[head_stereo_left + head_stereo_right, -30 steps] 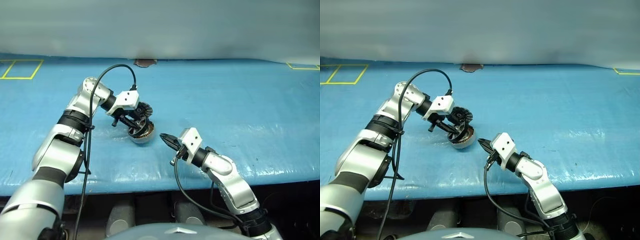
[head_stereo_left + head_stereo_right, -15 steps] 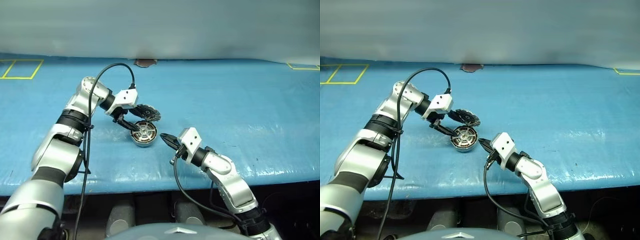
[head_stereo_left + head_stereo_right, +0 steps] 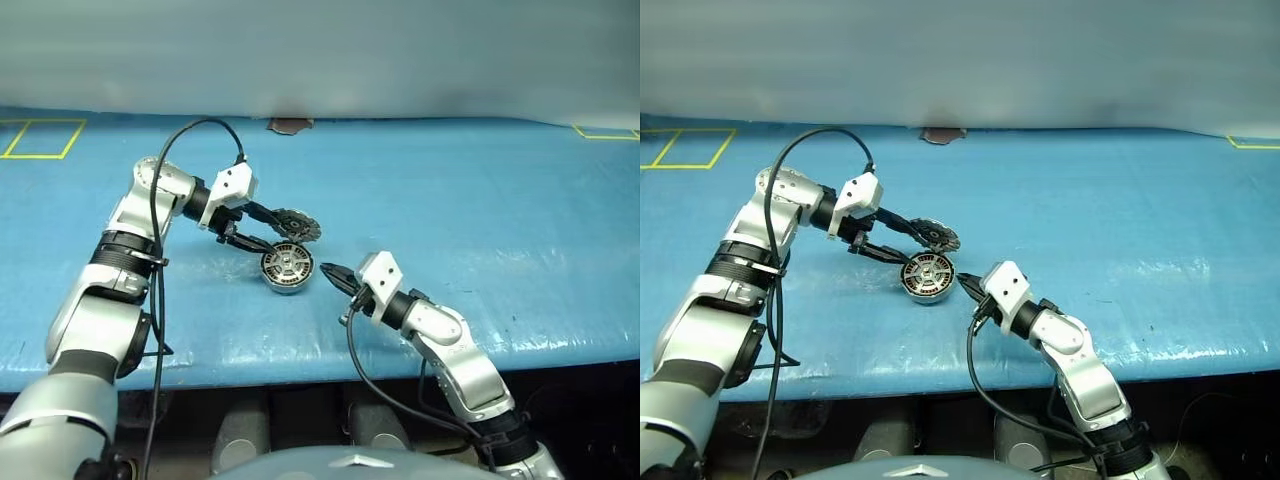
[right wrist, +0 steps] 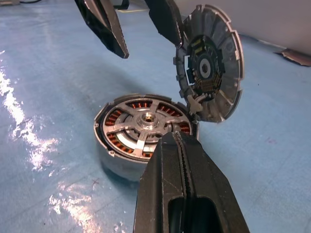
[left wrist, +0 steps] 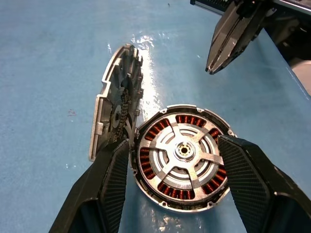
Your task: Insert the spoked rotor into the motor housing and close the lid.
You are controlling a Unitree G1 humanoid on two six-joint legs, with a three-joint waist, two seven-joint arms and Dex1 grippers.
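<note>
**One motor, one wheel inside, one lid standing up**

One big blue table (image 3: 480,200) is holding everything. Two robot arms are reaching over it, one from each side.

The left gripper (image 3: 268,229) is sitting just beside the motor with its two black fingers (image 5: 108,190) spread wide apart. Nothing is held between them — from the left wrist view, one finger is lying on each side of the motor. One finger is right by the back of the lid; I cannot tell if it is touching.

The right gripper (image 3: 330,272) is pointing at the motor from the other side, close but not touching. Its two fingers are pressed tight together and holding nothing.

One motor housing (image 3: 287,269) is resting flat on the table between the two grippers, with orange wire coils showing inside.

One lid (image 3: 296,224) is standing open on its hinge at the motor's far edge — its dark inner face shows in the right wrist view.

One spoked rotor (image 5: 183,151) is lying flat inside the housing, over the coils, with several silver spokes and a small hub.
</note>
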